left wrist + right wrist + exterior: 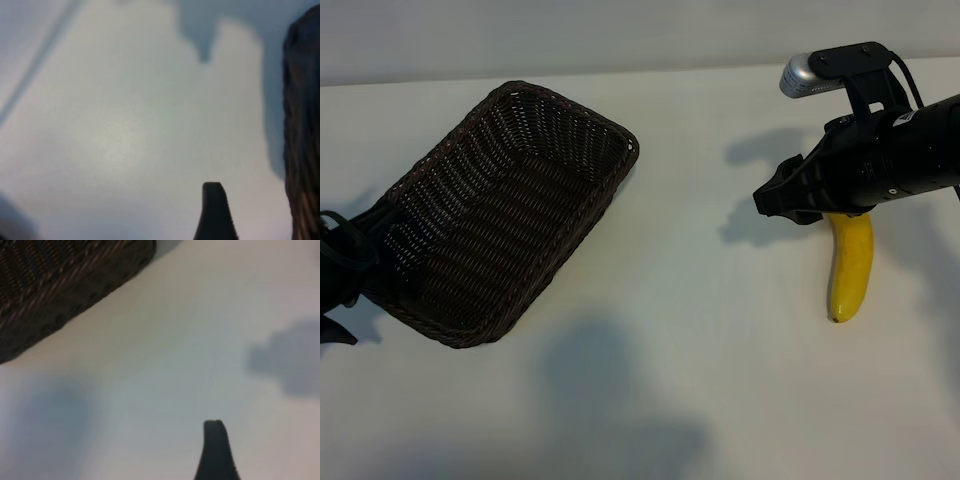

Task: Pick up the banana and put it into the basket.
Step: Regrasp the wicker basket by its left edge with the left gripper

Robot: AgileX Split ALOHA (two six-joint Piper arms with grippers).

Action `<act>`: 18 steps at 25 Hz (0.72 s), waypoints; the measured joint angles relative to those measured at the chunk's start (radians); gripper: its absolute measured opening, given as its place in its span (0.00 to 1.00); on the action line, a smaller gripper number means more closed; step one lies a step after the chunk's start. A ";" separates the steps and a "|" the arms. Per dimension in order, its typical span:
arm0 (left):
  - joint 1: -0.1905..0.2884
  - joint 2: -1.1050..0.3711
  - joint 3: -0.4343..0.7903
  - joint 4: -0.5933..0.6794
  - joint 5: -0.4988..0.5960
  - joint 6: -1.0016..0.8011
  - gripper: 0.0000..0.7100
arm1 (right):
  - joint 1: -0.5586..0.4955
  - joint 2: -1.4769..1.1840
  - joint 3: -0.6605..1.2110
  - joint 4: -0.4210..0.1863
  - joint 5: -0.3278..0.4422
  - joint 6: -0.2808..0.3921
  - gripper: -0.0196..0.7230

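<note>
Banana [849,268] lying on white table [700,350], its upper end passing under right gripper [767,200] hovering with fingers spread, left gripper [332,300] spread beside basket [505,215], nothing held

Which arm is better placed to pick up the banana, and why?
The right: its pincer hovers right by the banana, empty. The left pincer sits far off, beyond the basket.

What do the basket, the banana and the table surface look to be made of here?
Basket: dark brown woven wicker or rattan, matte; the crossed strands and braided rim show. Banana: smooth, bright yellow skin with a dark tip; real fruit or plastic cannot be told. Table: plain white, smooth, low sheen, probably laminate or painted board.
</note>
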 joint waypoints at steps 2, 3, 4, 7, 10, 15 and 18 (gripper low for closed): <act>0.000 0.002 0.005 -0.001 -0.032 -0.001 0.74 | 0.000 0.000 0.000 0.000 0.000 0.000 0.71; 0.000 0.002 0.005 -0.001 -0.050 -0.003 0.74 | 0.000 0.000 0.000 0.000 0.000 0.000 0.71; 0.000 0.004 0.005 -0.001 -0.063 -0.006 0.74 | 0.000 0.000 0.000 0.000 0.000 0.000 0.71; 0.000 0.016 0.005 -0.002 -0.074 -0.009 0.74 | 0.000 0.000 0.000 0.000 0.000 0.000 0.71; 0.000 0.037 0.005 -0.004 -0.082 -0.009 0.74 | 0.000 0.000 0.000 0.000 0.000 0.000 0.71; 0.000 0.074 0.010 -0.037 -0.144 -0.008 0.74 | 0.000 0.000 0.000 0.000 0.000 0.000 0.71; 0.000 0.108 0.015 -0.054 -0.162 -0.007 0.74 | 0.000 0.000 0.000 0.000 0.000 0.000 0.71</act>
